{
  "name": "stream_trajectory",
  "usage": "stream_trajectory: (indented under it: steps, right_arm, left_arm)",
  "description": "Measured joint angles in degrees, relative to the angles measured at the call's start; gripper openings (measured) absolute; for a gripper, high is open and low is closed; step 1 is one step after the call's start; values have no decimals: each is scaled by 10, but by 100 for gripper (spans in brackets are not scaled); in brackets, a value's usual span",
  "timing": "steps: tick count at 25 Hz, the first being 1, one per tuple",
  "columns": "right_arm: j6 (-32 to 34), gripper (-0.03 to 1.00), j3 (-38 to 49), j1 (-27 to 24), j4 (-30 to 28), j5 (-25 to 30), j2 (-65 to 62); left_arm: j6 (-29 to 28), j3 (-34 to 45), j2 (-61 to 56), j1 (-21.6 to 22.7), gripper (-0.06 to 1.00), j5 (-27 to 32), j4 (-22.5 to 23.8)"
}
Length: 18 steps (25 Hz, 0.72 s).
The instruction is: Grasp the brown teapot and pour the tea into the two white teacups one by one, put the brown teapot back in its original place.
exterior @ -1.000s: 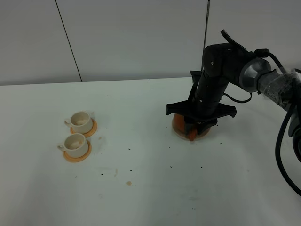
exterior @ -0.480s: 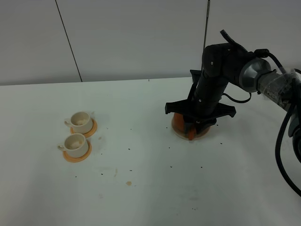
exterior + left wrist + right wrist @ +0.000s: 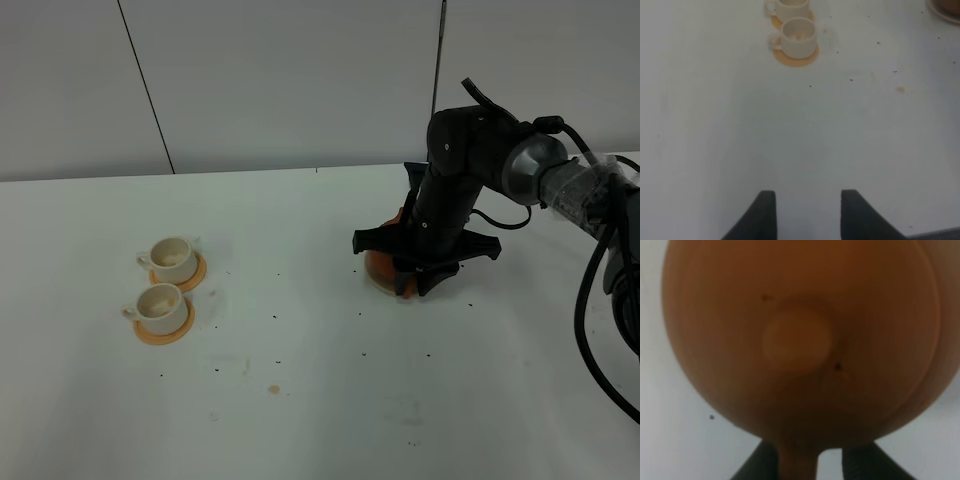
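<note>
Your left gripper hangs released over bare white table, with nothing between its two dark fingers; it does not show in the high view. Ahead of it, on the left of the table, stand the two white teacups, each on its own orange saucer: the near teacup on the near saucer, and the far teacup just behind it on the far saucer. The two saucers lie just beside each other. Small dark specks are scattered over the middle of the table, along with one brownish stain nearer to you. Well to the right of the cups is the brown teapot, mostly hidden in the high view by your right arm; the left wrist view catches the edge of a tan coaster under it. Your right gripper is down over the pot, its knobbed lid filling the wrist view. The jaws are spread and straddle the loop handle, with table showing between the handle and one finger.
</note>
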Motion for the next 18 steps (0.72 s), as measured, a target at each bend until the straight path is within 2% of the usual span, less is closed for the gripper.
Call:
stream_trajectory:
  steps: [6, 14, 18]
  right_arm:
    - [0, 21, 0, 0, 0, 2, -1]
    - [-1, 35, -1, 0, -8, 23, -1]
    - [0, 37, -2, 0, -11, 26, -2]
  left_arm:
    - [1, 0, 0, 0, 37, 0, 0]
    - [1, 0, 0, 0, 37, 0, 0]
    - [1, 0, 0, 0, 37, 0, 0]
